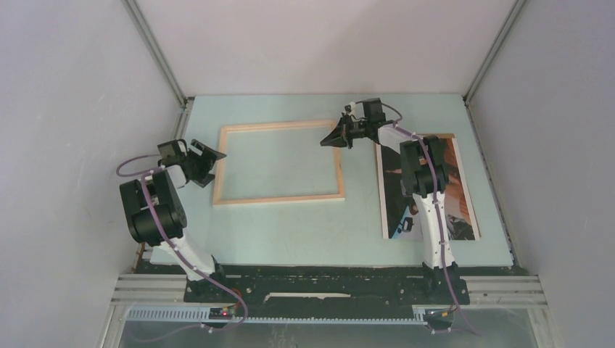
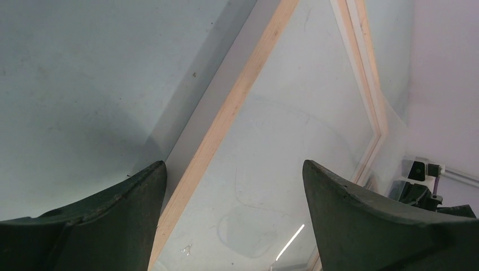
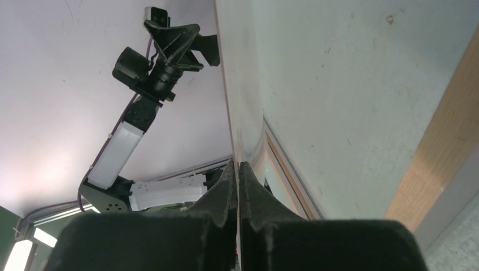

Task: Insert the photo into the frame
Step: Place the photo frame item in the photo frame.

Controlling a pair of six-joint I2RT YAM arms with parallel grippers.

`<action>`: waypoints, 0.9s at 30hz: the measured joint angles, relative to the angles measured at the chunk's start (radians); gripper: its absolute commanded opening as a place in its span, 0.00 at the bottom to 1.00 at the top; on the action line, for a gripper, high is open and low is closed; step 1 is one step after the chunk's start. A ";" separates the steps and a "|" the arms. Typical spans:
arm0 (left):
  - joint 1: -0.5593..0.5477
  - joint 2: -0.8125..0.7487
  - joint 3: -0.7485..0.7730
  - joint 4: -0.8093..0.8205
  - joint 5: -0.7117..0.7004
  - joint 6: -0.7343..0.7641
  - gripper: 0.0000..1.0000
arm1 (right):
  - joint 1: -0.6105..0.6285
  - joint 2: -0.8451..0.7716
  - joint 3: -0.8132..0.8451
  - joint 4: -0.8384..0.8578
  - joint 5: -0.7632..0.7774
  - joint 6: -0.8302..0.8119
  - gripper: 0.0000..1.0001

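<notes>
The frame [image 1: 279, 197], pale wood face up, lies flat on the pale green table [image 1: 290, 232]. The photo [image 1: 462, 181] lies glossy side up at the right, partly hidden under my right arm. My left gripper [image 1: 215, 167] is open at the frame's left rail; in the left wrist view its fingers [image 2: 233, 164] straddle that wooden rail [image 2: 237, 96] without touching it. My right gripper [image 1: 325, 143] is shut at the frame's far right corner. In the right wrist view its fingertips [image 3: 238, 164] meet, and a thin glossy edge runs down to their seam beside a wooden rail [image 3: 446, 141].
Grey walls enclose the table on the left, back and right. The inside of the frame reflects a ceiling light like a clear pane [image 2: 282, 214]. The left arm [image 3: 141, 113] shows in the right wrist view. The black mounting rail [image 1: 326, 286] runs along the near edge.
</notes>
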 measured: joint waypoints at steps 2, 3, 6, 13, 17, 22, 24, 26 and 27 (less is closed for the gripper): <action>0.000 0.000 0.000 0.000 0.000 0.002 0.89 | -0.002 0.000 -0.006 0.001 0.000 0.000 0.00; 0.000 0.000 0.000 0.000 0.000 0.003 0.89 | -0.002 0.000 -0.007 0.000 -0.001 0.000 0.00; 0.000 0.000 0.000 -0.001 0.000 0.005 0.90 | -0.003 0.000 -0.011 0.015 -0.006 0.013 0.00; 0.000 -0.001 0.000 -0.001 0.000 0.006 0.90 | -0.007 0.000 -0.056 0.138 -0.026 0.127 0.00; 0.000 -0.002 0.000 -0.001 0.000 0.006 0.90 | -0.013 0.000 -0.100 0.248 -0.039 0.215 0.00; 0.000 -0.002 0.000 -0.001 0.004 0.005 0.90 | -0.019 0.000 -0.121 0.259 -0.043 0.228 0.00; 0.000 -0.002 0.000 -0.002 0.005 0.005 0.90 | -0.019 0.000 -0.121 0.256 -0.043 0.222 0.00; 0.000 -0.002 0.000 -0.002 0.005 0.005 0.90 | -0.019 0.000 -0.126 0.256 -0.043 0.220 0.00; 0.000 -0.002 0.000 -0.002 0.005 0.005 0.90 | -0.019 0.000 -0.126 0.255 -0.043 0.217 0.00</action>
